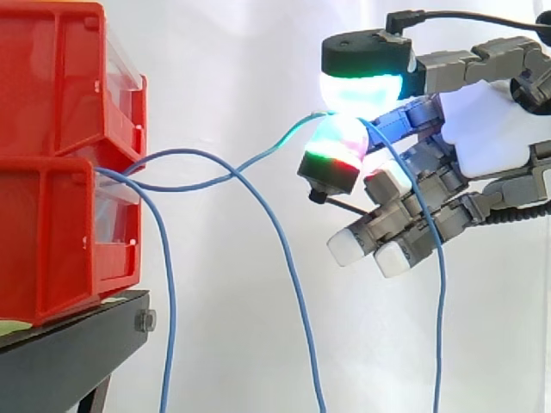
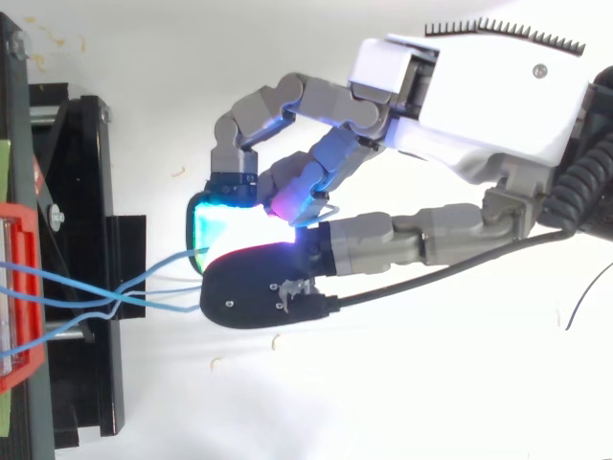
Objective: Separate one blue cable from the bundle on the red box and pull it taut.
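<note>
Blue cable point(image 1: 250, 165) is pinched between two of my glowing pads point(image 1: 362, 86), well out from the red bins point(image 1: 52, 95); my other fingers curl loosely below. It runs from between the bins to my hand point(image 1: 482, 129) with a slight sag, then hangs down past my palm. Other cables point(image 1: 288, 258) droop from the bins.

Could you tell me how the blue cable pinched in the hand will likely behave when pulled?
Probably floppy: the blue cable sags between the red bins and the hand, and droops beyond the pinch. Likely light, since the pads alone hold it. Being thin, it may slip, or drag the other cables crossing it near the bins.
</note>
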